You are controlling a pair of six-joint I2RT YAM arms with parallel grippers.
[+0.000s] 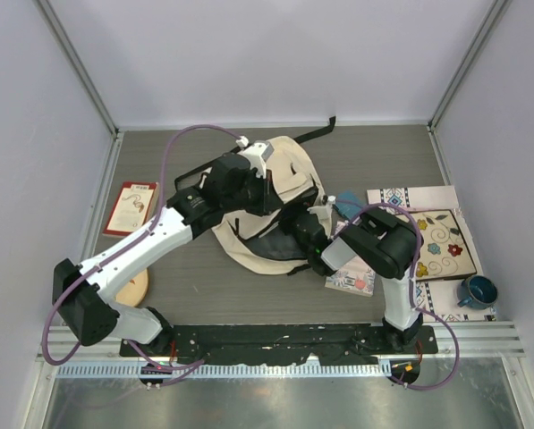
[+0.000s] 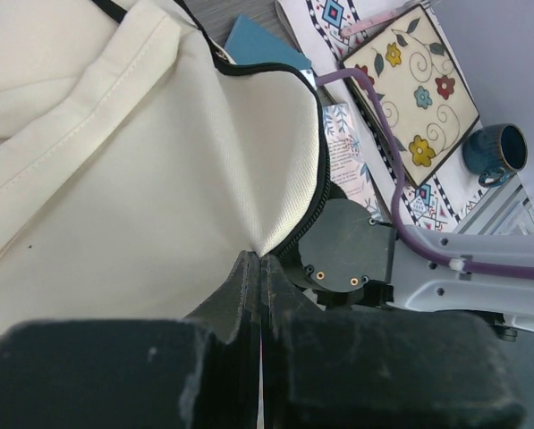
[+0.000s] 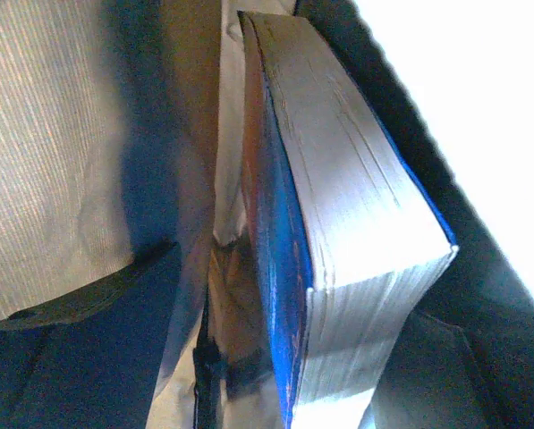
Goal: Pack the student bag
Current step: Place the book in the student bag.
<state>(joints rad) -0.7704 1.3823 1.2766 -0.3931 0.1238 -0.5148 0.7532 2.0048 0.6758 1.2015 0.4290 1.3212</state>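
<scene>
Book entering the student bag, whose mouth was held open.
Top view: the bag lay mid-worktop, with the left pincer on its upper flap and the right pincer at its mouth, the nearer to the opening. Left wrist view: the left pincer was pressed together on the bag's zipper edge. Right wrist view: the right pincer appeared open around a thick blue book, its long axis pointing into the bag.

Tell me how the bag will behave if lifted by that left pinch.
Probably floppy: the student bag folds and creases where the left gripper pinches it. Likely sags rather than lifting whole; its zipper edge curves slackly.
</scene>
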